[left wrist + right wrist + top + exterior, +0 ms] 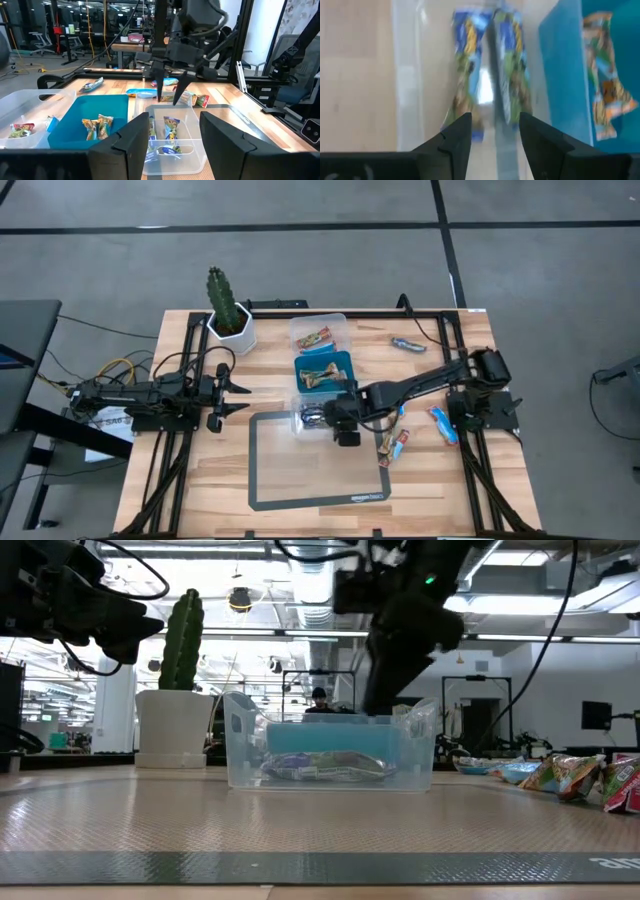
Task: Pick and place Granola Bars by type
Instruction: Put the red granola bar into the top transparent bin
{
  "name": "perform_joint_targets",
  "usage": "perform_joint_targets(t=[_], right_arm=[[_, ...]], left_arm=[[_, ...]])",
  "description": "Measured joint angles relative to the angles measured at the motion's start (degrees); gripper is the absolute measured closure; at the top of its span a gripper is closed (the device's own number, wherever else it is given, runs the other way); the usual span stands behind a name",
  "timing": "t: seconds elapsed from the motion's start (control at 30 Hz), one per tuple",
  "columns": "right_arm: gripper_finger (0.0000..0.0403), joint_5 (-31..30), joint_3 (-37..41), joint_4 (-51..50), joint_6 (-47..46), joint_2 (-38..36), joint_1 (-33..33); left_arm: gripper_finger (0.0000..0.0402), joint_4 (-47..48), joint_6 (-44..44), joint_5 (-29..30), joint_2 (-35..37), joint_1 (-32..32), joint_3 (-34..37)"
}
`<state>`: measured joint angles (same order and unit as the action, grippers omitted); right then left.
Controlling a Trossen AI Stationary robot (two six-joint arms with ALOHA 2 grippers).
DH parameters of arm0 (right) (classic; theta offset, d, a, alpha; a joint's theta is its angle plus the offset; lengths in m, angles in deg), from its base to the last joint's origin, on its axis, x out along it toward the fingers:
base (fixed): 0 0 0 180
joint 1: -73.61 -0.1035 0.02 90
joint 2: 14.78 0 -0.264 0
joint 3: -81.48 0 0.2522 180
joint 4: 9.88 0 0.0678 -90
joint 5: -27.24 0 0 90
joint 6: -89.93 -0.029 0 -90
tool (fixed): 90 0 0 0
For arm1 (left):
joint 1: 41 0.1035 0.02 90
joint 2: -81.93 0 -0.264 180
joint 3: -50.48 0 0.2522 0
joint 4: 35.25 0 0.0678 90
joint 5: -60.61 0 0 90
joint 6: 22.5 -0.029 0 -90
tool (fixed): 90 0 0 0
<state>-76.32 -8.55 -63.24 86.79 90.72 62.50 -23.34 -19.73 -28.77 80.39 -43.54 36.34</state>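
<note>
Three tubs stand in a row at mid-table. The near clear tub [298, 420] holds two blue bars [470, 65], which also show in the left wrist view [170, 130]. The blue tub [345, 360] holds brown-gold bars [318, 377]. The far clear tub [337, 322] holds a red-and-green bar [315, 337]. My right gripper [335, 417] hovers open and empty over the near clear tub, fingers pointing down [167, 90]. My left gripper [238, 398] waits open, left of the tubs. Loose bars lie flat on the table right of the tubs: a blue one [443, 425], two [393, 445] by the mat's corner, one [408, 343] farther back.
A cactus in a white pot [230, 315] stands at the far left of the table. A dark-edged mat [320, 470] covers the near middle, under the near clear tub. Black frame rails [460, 360] run along both table sides. Bare wood lies at the table's near right.
</note>
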Motion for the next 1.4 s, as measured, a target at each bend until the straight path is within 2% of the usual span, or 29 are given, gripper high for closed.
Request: perform_joint_targets(t=[0.2, 0.43, 0.73, 1.1, 1.4], right_arm=[[0.0254, 0.1, 0.8, -11.0, -3.9, -4.7, -3.1], [0.0256, 0.6, 8.1, -17.7, -6.0, -11.3, -7.7], [0.0252, 7.4, 17.1, -17.6, -7.2, -19.2, -13.4], [0.0238, 7.6, 22.0, -15.1, 1.4, -20.6, -21.1], [0.0225, 7.6, 23.5, -13.7, 4.6, -20.0, -22.3]], left_arm=[[0.0233, 0.0, -0.5, 0.0, 0.0, 0.0, 0.0], [0.0233, 0.0, -0.4, 0.0, 0.0, 0.0, 0.0], [0.0233, 0.0, -0.1, 0.0, 0.0, 0.0, 0.0], [0.0233, 0.0, -0.3, 0.0, 0.0, 0.0, 0.0], [0.0233, 0.0, -0.6, 0.0, 0.0, 0.0, 0.0]])
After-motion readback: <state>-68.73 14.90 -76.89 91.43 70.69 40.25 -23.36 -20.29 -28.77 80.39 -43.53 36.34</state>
